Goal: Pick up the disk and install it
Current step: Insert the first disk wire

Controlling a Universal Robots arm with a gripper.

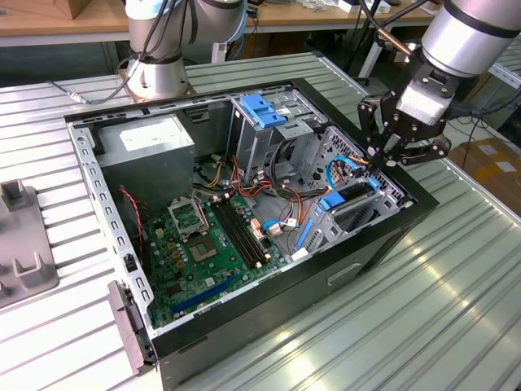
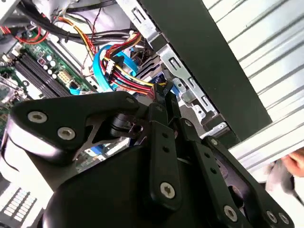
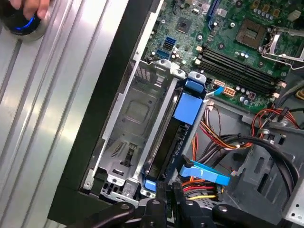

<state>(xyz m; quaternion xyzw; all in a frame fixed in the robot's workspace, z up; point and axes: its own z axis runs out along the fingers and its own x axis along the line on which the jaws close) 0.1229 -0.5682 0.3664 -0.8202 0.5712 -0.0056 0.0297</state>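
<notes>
- Ribbed aluminium bench (image 1: 456, 326) carried an open computer case (image 1: 269, 326) lying on its side, so its interior faced up and could be reached from above; a second arm's base (image 1: 159, 73) stood at the bench's far edge behind the case.
- Inside the case, the motherboard (image 1: 203, 244) lay flat on the floor, the power supply (image 1: 151, 142) sat in the far corner, and a tall metal cage (image 1: 264, 126) topped by a blue bracket (image 1: 262, 108) stood near the far wall.
- The disk (image 3: 189, 107) stood on edge in the drive bay (image 3: 137, 123) against the case's wall on the exterior view's right, its blue carrier rails uppermost; it appeared already slotted between the bay's metal guides, which held it upright.
- The gripper (image 1: 389, 155) hung directly above that bay's end, beside the bundle of coloured cables (image 2: 123, 71), seemingly placed to plug their connector into the disk.
- Its fingers (image 3: 166, 194) appeared drawn close together over the disk's end; I judged them not to be pinching it, though contact could not be confirmed.
- A person's hand (image 3: 28, 7) rested on a blue-lit knob (image 3: 21, 23) on the bench outside the case.
</notes>
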